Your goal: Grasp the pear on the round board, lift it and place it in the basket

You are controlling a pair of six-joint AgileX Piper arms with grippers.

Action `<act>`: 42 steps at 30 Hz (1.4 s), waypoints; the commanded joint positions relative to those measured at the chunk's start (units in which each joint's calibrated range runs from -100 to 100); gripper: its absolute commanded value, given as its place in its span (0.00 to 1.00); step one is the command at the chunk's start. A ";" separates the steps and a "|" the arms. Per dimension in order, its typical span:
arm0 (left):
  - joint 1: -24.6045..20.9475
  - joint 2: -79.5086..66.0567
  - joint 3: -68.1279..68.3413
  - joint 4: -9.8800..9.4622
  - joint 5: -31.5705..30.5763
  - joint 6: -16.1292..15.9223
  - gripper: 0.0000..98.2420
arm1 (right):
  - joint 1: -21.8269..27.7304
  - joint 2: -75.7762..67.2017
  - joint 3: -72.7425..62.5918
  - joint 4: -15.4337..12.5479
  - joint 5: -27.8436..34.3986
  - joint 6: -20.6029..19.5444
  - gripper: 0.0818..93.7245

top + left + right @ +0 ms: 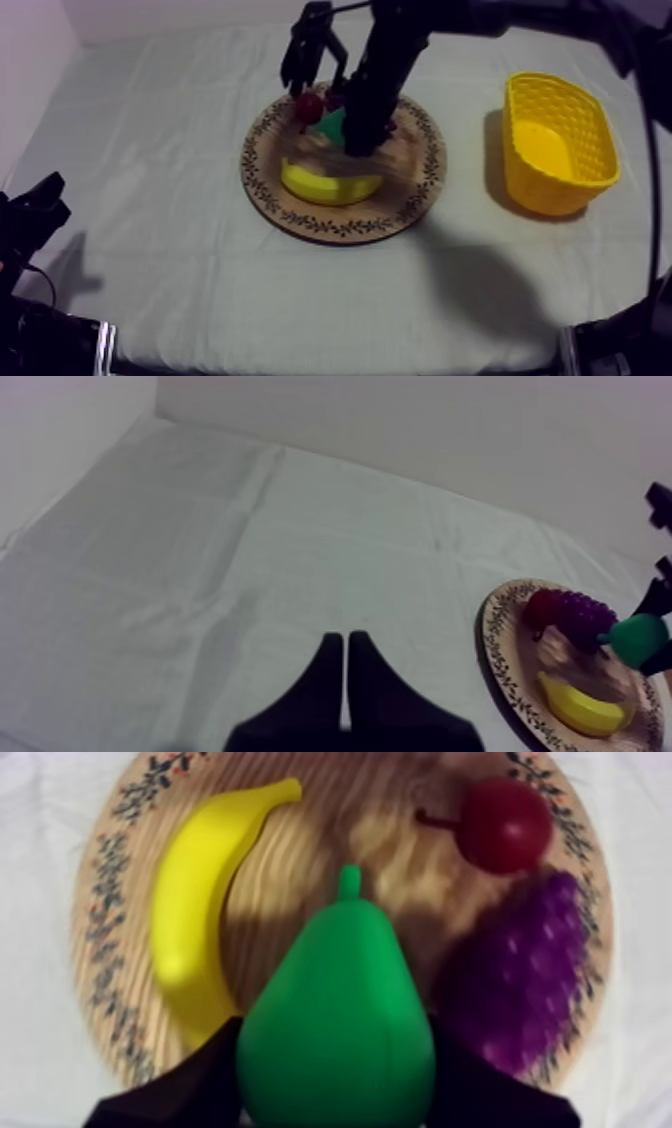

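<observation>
While the right gripper (348,140) stands over the middle of the wooden board (300,215), its two black fingers (190,1087) are closed on either flank of the pear (340,1032), gripping the green fruit at its broad lower body with the stem pointing away from the wrist. The pear is thus above the centre of the board; whether its underside touches the wood cannot be told. Beside the pear, on the side of the board nearer the camera in the top view, lies the banana (330,185). The small red fruit (308,105) sits at the far rim of the board, and the bunch of grapes (530,982) lies just beside it, next to the pear. The yellow basket (558,145) stands upright on the worktop (180,260), well apart from the board on its right side, with nothing seen inside. The left gripper (345,666) rests well away from the board, off its left side near the front corner of the worktop; its fingers lie pressed together as a narrow wedge, holding nothing, and point across bare cloth.
</observation>
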 commanded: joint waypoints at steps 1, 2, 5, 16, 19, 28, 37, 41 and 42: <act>-0.01 0.00 0.03 0.01 -0.01 0.01 0.00 | 0.65 -7.89 1.39 -0.57 1.89 0.12 0.38; -0.01 0.00 0.03 0.01 -0.01 0.01 0.00 | 1.04 -10.32 1.82 -0.74 2.80 0.08 0.38; -0.01 0.00 0.03 0.01 -0.01 0.01 0.00 | 2.45 -17.20 2.61 -0.97 4.93 -0.55 0.37; -0.01 0.00 0.03 0.01 -0.01 0.01 0.00 | 11.86 -33.76 1.16 -2.09 8.65 -4.19 0.33; -0.01 0.00 0.03 0.01 -0.01 0.01 0.00 | 15.54 -35.91 1.03 -2.42 8.65 -5.13 0.34; -0.01 0.00 0.03 0.01 -0.01 0.01 0.00 | 26.54 -37.82 8.93 -4.33 6.06 -5.10 0.33; -0.01 0.00 0.03 0.01 -0.01 0.01 0.00 | 32.05 -38.11 23.66 -5.21 -0.28 -4.13 0.32; -0.01 0.00 0.03 0.01 -0.01 0.01 0.00 | 32.91 -38.12 28.96 -5.20 -2.70 -4.12 0.32; -0.01 0.00 0.03 0.01 -0.01 0.01 0.00 | 33.08 -38.12 30.02 -5.21 -3.24 -4.13 0.33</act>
